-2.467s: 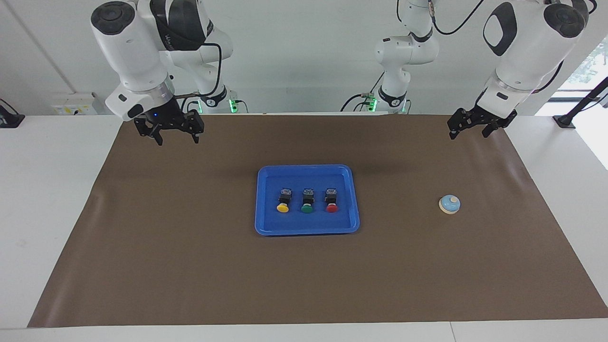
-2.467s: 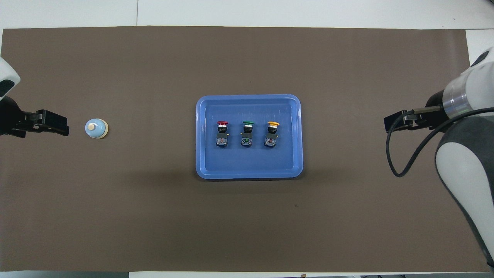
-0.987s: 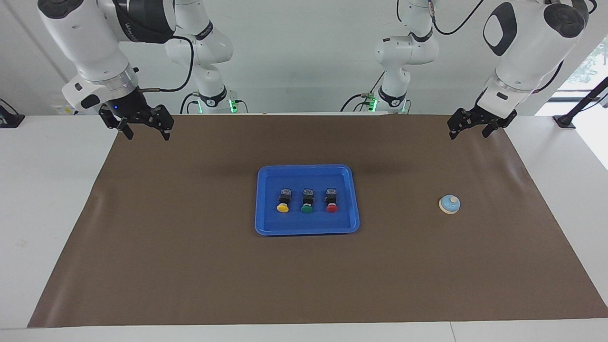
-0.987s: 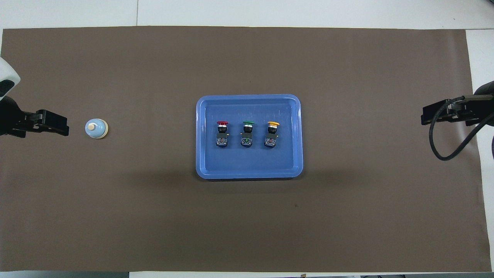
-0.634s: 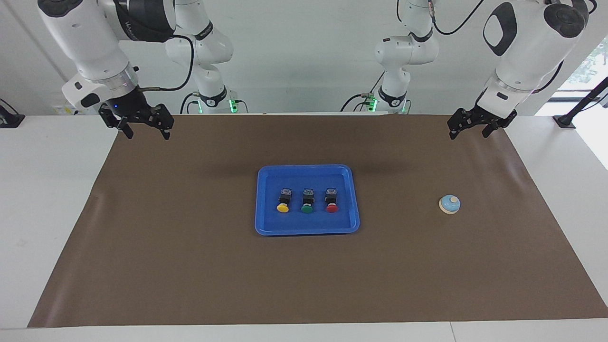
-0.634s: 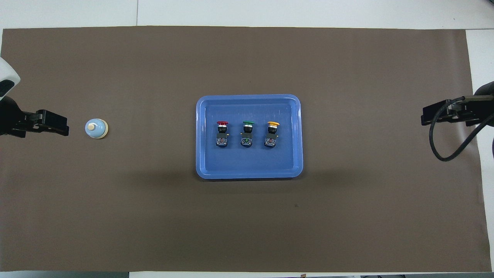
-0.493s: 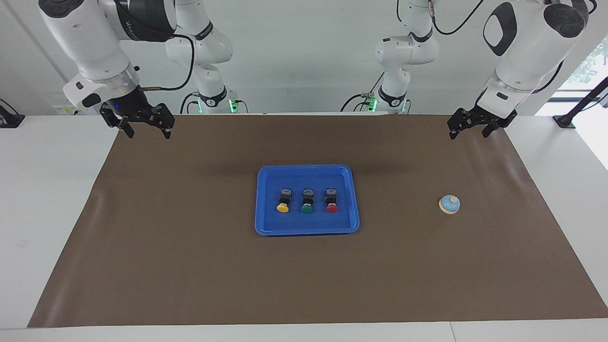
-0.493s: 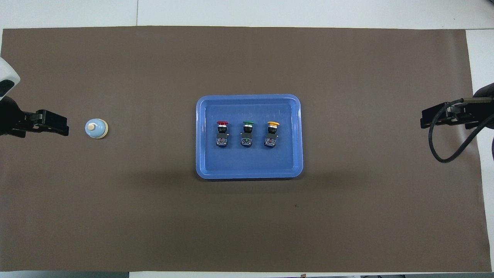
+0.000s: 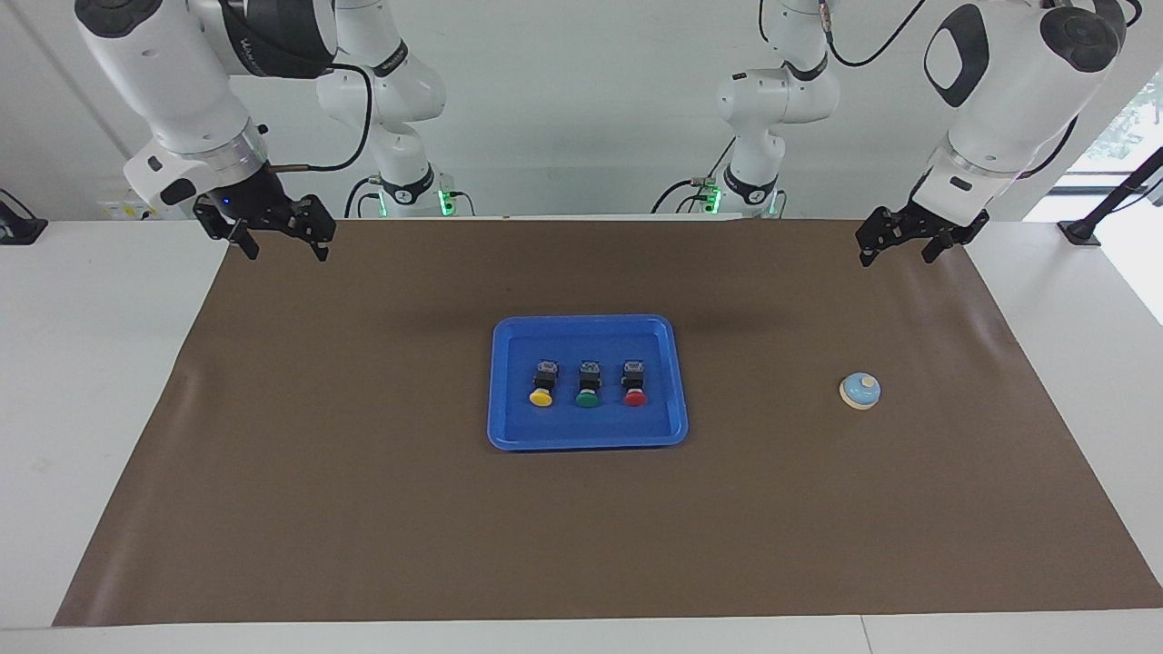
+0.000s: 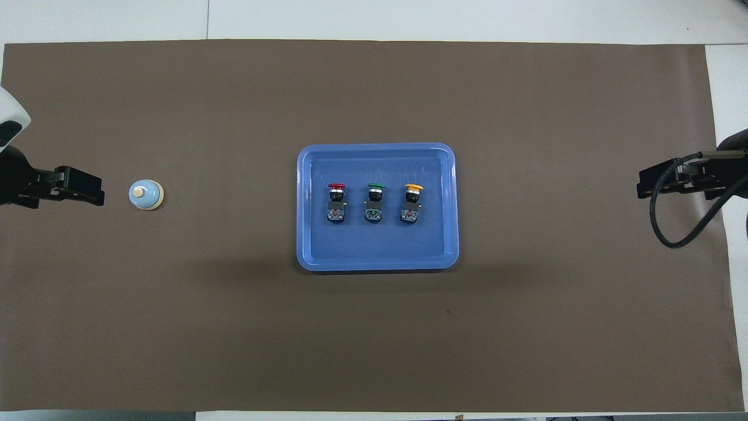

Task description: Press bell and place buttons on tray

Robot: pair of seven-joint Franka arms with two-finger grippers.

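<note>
With all three buttons (image 9: 587, 384) lying in the tray (image 9: 674, 381), the bell (image 9: 859, 391) sits untouched below the raised left gripper (image 9: 909, 245), whose jaws, like the waiting right gripper's (image 9: 281, 243), stand apart.

We see the brown mat (image 9: 363, 509) bare all around the blue tray (image 9: 674, 381) at its middle. The tray holds three buttons (image 9: 588, 383) in a row with narrow gaps between them. The bell (image 9: 859, 391) stands alone toward the left arm's end, well apart from the tray
</note>
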